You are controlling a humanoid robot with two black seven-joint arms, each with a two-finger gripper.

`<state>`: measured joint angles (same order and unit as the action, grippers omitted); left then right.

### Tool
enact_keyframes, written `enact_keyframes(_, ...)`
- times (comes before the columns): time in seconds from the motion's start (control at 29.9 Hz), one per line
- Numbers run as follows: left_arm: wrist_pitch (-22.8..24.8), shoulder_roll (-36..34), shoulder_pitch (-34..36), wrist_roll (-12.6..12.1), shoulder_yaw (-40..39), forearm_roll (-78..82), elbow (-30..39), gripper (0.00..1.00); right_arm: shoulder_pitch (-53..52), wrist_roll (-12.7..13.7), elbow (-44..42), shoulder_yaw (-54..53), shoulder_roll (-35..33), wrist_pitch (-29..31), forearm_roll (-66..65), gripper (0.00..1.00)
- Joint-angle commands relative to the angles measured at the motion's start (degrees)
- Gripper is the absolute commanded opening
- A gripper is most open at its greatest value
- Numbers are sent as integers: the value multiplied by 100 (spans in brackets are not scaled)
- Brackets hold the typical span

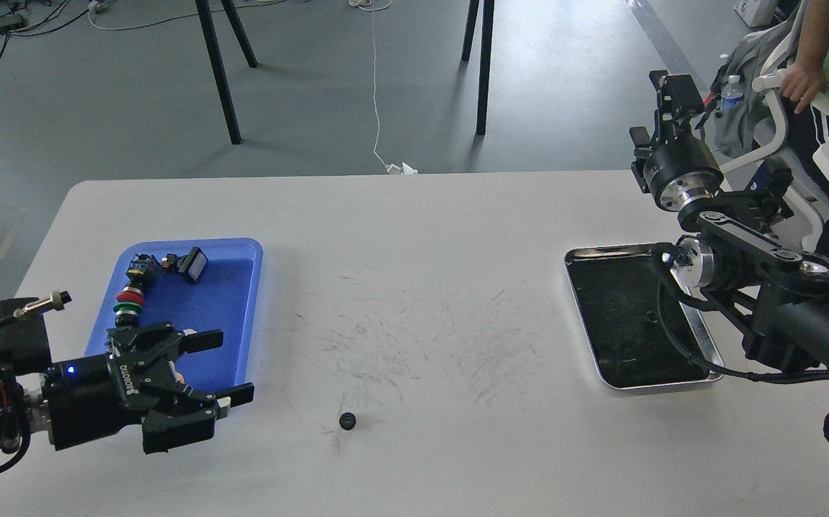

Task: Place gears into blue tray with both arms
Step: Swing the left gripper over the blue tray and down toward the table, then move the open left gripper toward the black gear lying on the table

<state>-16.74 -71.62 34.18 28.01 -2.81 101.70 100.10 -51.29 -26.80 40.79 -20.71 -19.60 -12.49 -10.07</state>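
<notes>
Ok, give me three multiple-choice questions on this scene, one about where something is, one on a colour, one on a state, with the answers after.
1. Where does the gear lie?
A. in the blue tray
B. on the bare white table, between the two trays
C. in the left tool

2. What colour is the tray that holds the push-button switches?
A. blue
B. steel
C. green

3. How do the fingers of the left tool stand?
A. clamped on a gear
B. spread apart with nothing between them
C. shut on a switch

Answers: 1 B, the gear sits alone on the table, right of the blue tray and left of the steel tray. 2 A, the switches lie on a blue floor inside a blue rim. 3 B, an empty gap shows between the two finger ends near the tray's near corner.
</notes>
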Motion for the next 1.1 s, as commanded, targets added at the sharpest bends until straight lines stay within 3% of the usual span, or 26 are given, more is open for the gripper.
enact_keyframes(0.0, -92, 16, -113, -1, -1, 139, -43, 97, -21, 8, -18, -21, 0, 1, -4, 96)
enact_keyframes(0.2, -189, 358, -131, -1, 8, 192, -350, 94, 224, 43, -1, -135, -44, 1, 5, 96)
enact_keyframes(0.43, -198, 587, -105, -1, 8, 192, -526, 94, 348, 369, 70, -487, -123, 10, 119, 97)
enact_keyframes(1.07, -251, 675, -34, -1, 114, 1387, -676, 95, 445, 386, 70, -381, -115, 36, 111, 97)
